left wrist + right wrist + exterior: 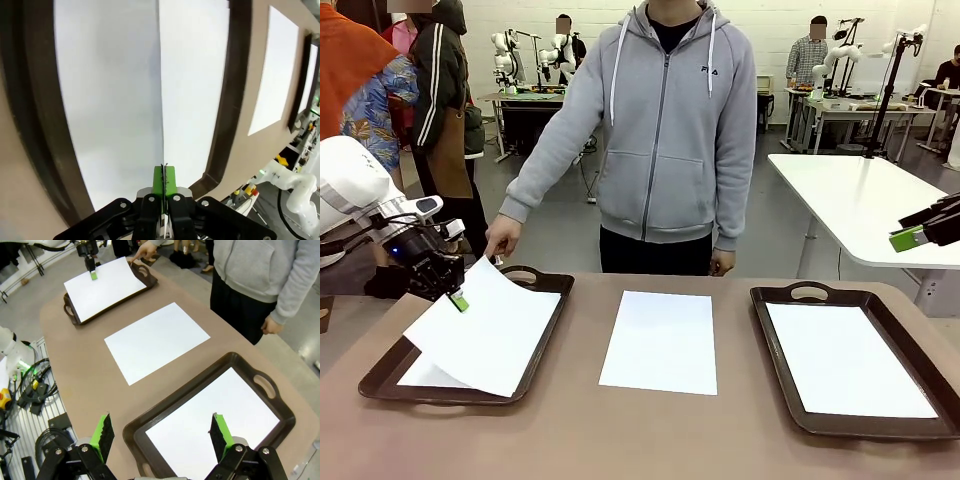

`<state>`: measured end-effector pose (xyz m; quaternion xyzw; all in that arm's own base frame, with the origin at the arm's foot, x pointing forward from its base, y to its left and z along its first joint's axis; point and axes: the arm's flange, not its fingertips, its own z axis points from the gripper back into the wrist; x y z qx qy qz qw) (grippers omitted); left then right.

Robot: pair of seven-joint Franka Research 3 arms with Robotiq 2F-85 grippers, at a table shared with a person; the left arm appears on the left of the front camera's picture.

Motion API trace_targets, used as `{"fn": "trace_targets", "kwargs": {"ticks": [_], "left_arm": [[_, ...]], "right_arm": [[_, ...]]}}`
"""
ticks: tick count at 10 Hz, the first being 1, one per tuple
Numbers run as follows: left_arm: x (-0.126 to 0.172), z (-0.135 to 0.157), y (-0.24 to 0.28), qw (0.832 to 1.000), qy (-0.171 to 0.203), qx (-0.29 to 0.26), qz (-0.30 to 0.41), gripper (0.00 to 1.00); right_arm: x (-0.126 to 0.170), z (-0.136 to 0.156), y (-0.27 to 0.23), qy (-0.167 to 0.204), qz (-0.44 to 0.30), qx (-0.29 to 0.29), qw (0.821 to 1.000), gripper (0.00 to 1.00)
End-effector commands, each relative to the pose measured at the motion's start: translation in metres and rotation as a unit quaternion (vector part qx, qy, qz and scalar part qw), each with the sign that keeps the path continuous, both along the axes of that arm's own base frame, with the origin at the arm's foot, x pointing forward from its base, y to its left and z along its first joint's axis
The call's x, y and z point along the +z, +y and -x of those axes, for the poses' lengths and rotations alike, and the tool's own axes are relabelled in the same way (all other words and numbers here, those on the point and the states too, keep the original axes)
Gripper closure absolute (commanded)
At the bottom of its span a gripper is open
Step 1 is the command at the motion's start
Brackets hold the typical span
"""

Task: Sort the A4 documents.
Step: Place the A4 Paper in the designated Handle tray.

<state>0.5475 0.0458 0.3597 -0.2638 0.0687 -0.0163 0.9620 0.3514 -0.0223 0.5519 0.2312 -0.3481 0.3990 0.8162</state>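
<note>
A white A4 sheet (485, 325) hangs tilted over the left brown tray (440, 395), with my left gripper (455, 295) shut on its near-left edge. A person's hand (503, 237) touches the sheet's far corner. Another sheet (420, 375) lies flat in that tray. The left wrist view has the fingers (164, 175) pinching the sheet (110, 100) edge-on above the lower sheet. A third sheet (660, 340) lies on the table's middle. The right tray (880, 428) holds a sheet (845, 358). My right gripper (162, 432) hovers open above that tray (200, 377) and also shows at the front view's right edge (915, 237).
The person in a grey hoodie (665, 130) stands at the table's far side, the other hand (722, 263) hanging by the edge. A white table (865, 200) stands behind on the right. Bare brown tabletop (580, 430) lies around the middle sheet.
</note>
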Motion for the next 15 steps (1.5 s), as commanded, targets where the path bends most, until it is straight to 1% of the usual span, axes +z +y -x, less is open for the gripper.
{"fn": "trace_targets", "kwargs": {"ticks": [1,2,4,6,9,11,12,13,14,15], "left_arm": [[0.001,0.004,-0.004,0.998,0.005,0.015,-0.056,0.99],[-0.004,0.003,-0.005,0.998,0.011,0.012,-0.063,0.99],[-0.012,0.003,-0.007,0.998,0.010,0.015,-0.065,0.99],[-0.024,0.002,-0.008,0.998,0.017,0.018,-0.066,0.99],[-0.033,0.000,0.000,0.995,0.019,0.043,-0.088,0.99],[-0.033,-0.001,-0.001,0.994,0.022,0.047,-0.098,0.99],[-0.032,-0.001,-0.001,0.994,0.017,0.046,-0.095,0.85],[-0.031,-0.002,0.000,0.994,0.016,0.042,-0.095,0.79],[-0.031,-0.001,0.000,0.995,0.015,0.041,-0.092,0.65],[-0.029,0.000,0.002,0.995,0.013,0.045,-0.092,0.59]], "right_arm": [[-0.001,0.000,0.001,-0.001,-0.002,0.002,1.000,0.00],[-0.001,0.000,0.001,-0.001,-0.002,0.002,1.000,0.00],[-0.001,0.000,0.001,-0.001,-0.002,0.002,1.000,0.00],[-0.001,0.000,0.001,-0.001,-0.002,0.002,1.000,0.00],[-0.001,0.000,0.001,-0.001,-0.002,0.002,1.000,0.00],[-0.001,0.000,0.001,-0.001,-0.002,0.002,1.000,0.00],[-0.001,0.000,0.001,-0.001,-0.002,0.002,1.000,0.00],[-0.001,0.000,0.001,-0.001,-0.002,0.002,1.000,0.00],[-0.001,0.000,0.001,-0.001,-0.002,0.002,1.000,0.00],[-0.001,0.000,0.001,-0.001,-0.002,0.002,1.000,0.00]]}}
